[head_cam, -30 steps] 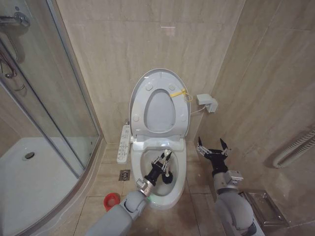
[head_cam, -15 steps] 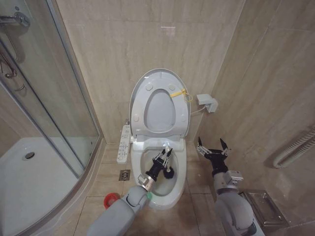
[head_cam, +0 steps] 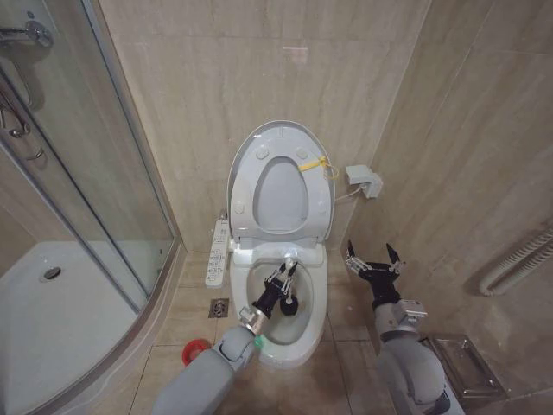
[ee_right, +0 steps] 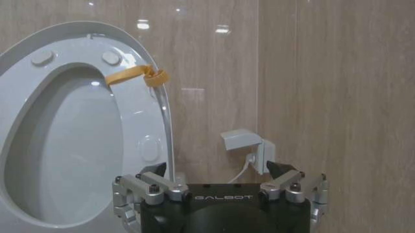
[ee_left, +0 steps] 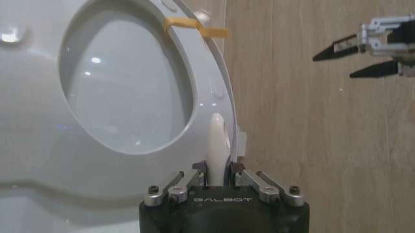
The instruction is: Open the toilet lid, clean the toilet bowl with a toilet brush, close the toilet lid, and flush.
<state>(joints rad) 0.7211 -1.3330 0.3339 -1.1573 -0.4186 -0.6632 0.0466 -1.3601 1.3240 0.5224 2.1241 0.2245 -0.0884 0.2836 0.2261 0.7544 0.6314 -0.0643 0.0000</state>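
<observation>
i have the left gripper point(head_cam: 284, 275) clenched on the toilet brush point(head_cam: 288, 304), its black head inside the toilet bowl point(head_cam: 304, 346); toilet lid point(head_cam: 244, 156) upright against the wall. right gripper point(head_cam: 370, 259) spread beside the bowl's right rim.

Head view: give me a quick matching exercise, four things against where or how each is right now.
Things:
1. toilet lid
2. toilet brush
3. left gripper
4. right gripper

States:
a. open, beside the bowl by the wall
b. raised against the back wall
c. black head down inside the toilet bowl
d. shut on the white handle, over the bowl

Pairs: 1-b, 2-c, 3-d, 4-a
</observation>
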